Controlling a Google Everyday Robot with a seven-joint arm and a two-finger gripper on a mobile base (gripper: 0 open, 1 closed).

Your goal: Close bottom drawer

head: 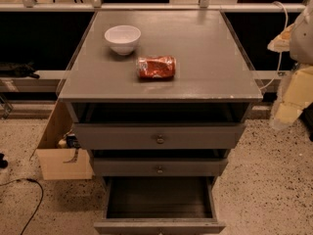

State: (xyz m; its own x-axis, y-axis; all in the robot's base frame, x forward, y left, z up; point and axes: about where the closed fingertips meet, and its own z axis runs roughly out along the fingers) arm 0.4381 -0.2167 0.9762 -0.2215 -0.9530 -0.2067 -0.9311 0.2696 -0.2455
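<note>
The grey cabinet (161, 58) fills the middle of the camera view. Its bottom drawer (159, 199) is pulled far out toward me, showing an empty dark grey inside; its front panel (159, 227) lies at the frame's lower edge. The middle drawer (159, 168) and the uppermost drawer (159, 137) sit further in, each with a small round knob. My gripper (288, 104) hangs at the right edge of the view, pale and blurred. It is beside the cabinet's right front corner, well above the bottom drawer and apart from it.
On the cabinet top stand a white bowl (122, 38) and a red soda can (156, 67). A cardboard box (61, 153) leans against the cabinet's left side, with a black cable (29, 199) on the speckled floor. A railing runs behind.
</note>
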